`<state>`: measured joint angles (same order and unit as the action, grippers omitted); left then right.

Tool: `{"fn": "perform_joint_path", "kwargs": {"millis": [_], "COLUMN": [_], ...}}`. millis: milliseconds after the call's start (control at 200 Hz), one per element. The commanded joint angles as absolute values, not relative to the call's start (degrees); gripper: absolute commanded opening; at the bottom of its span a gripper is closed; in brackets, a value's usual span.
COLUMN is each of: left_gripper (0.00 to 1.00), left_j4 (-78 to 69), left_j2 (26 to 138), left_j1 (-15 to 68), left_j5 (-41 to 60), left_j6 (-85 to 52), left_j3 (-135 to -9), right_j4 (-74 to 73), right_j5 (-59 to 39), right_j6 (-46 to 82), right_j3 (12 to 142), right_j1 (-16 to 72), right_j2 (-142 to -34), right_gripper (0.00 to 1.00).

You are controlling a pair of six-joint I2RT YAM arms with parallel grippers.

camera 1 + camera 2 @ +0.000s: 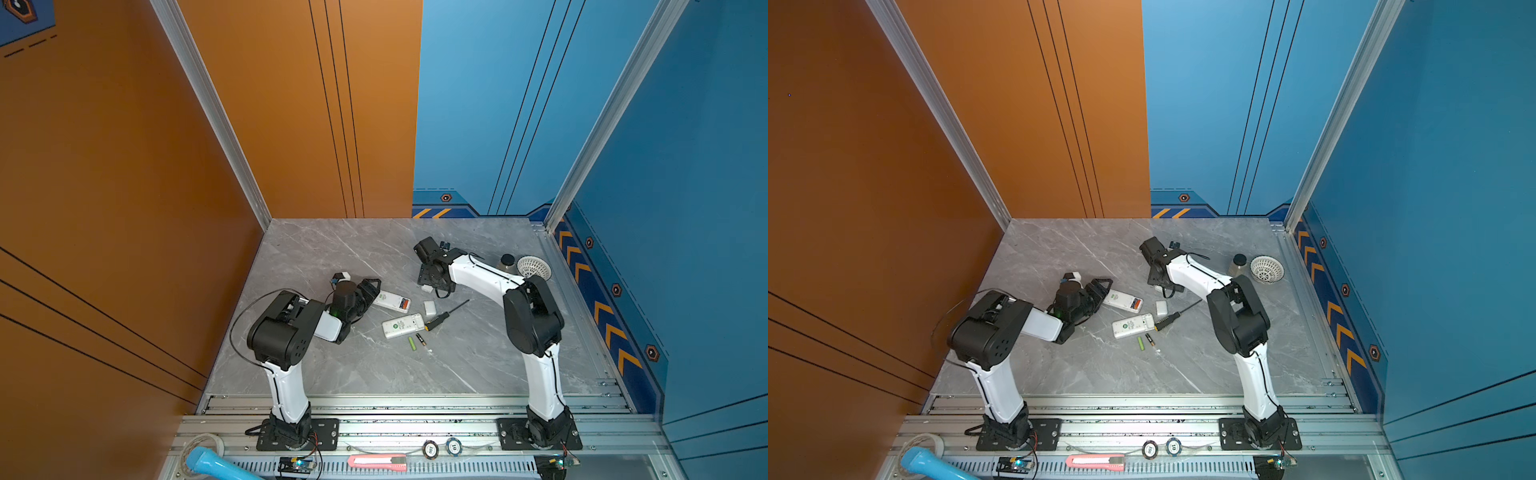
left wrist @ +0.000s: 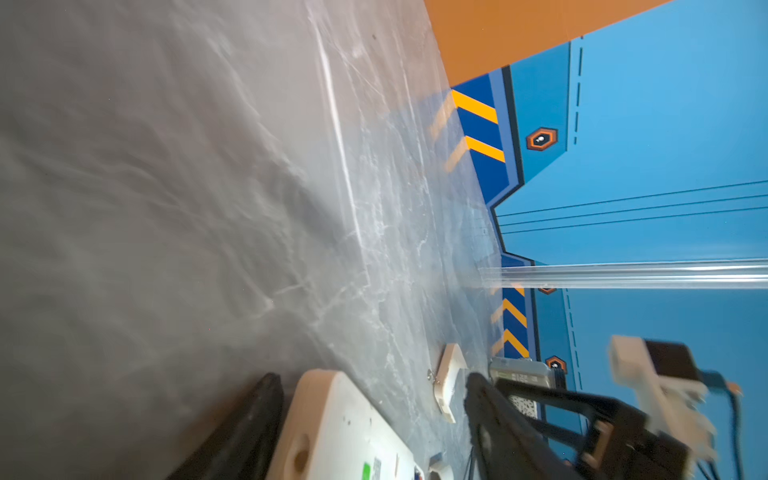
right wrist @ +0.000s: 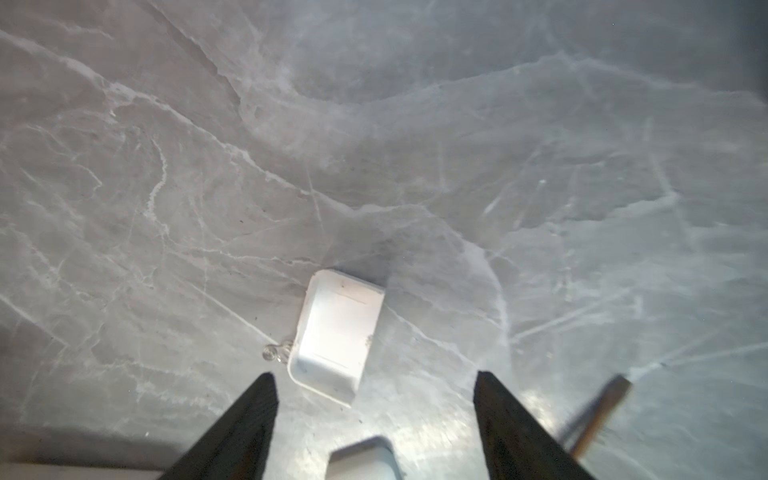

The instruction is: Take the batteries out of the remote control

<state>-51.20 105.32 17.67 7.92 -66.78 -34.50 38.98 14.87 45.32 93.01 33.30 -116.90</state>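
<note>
Two white remotes lie mid-table in both top views. The far remote (image 1: 388, 300) (image 1: 1120, 300) shows a red-orange battery (image 1: 403, 304) in its open right end. My left gripper (image 1: 372, 291) (image 2: 374, 415) stands open around that remote's (image 2: 345, 432) left end. In front of the near remote (image 1: 402, 326) lie a lime green battery (image 1: 412, 343) (image 1: 1141, 343) and a black one with a gold end (image 1: 421, 339). My right gripper (image 1: 433, 286) (image 3: 374, 380) hangs open, holding nothing, just above a white battery cover (image 3: 338, 336).
A black-and-yellow screwdriver (image 1: 444, 316) and a second white cover (image 1: 429, 307) lie right of the remotes. A dark-lidded jar (image 1: 507, 262) and a white mesh basket (image 1: 534, 267) stand at the back right. A pink box cutter (image 1: 378, 462) rests on the front rail.
</note>
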Motion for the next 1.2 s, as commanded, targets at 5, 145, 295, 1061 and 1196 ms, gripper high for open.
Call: {"fn": "perform_joint_path", "kwargs": {"millis": [5,145,295,1061,1196], "left_gripper": [0.81,0.98,0.98,0.98,0.98], "left_j4": [-37.52,-18.02,-10.44,22.5,22.58], "left_j2": [100.66,93.56,89.7,68.72,69.16], "left_j1": [15.26,14.93,15.2,21.17,22.95], "left_j5": [8.68,5.31,5.29,-2.53,-3.64], "left_j6": [-62.76,-57.72,-55.87,-28.97,-28.19], "left_j3": [-32.85,-35.53,-37.17,-51.86,-52.62], "right_j4": [43.04,38.89,25.72,19.42,17.75], "right_j5": [15.25,11.63,5.68,10.66,10.07], "right_j6": [49.9,57.4,66.99,82.44,81.68], "right_j3": [88.12,76.78,65.83,52.64,52.6], "right_j1": [33.57,34.54,37.13,43.08,42.26], "right_j2": [-106.47,-97.32,-94.0,-94.21,-95.1], "right_gripper": [0.83,0.85,0.81,0.54,0.52]}}
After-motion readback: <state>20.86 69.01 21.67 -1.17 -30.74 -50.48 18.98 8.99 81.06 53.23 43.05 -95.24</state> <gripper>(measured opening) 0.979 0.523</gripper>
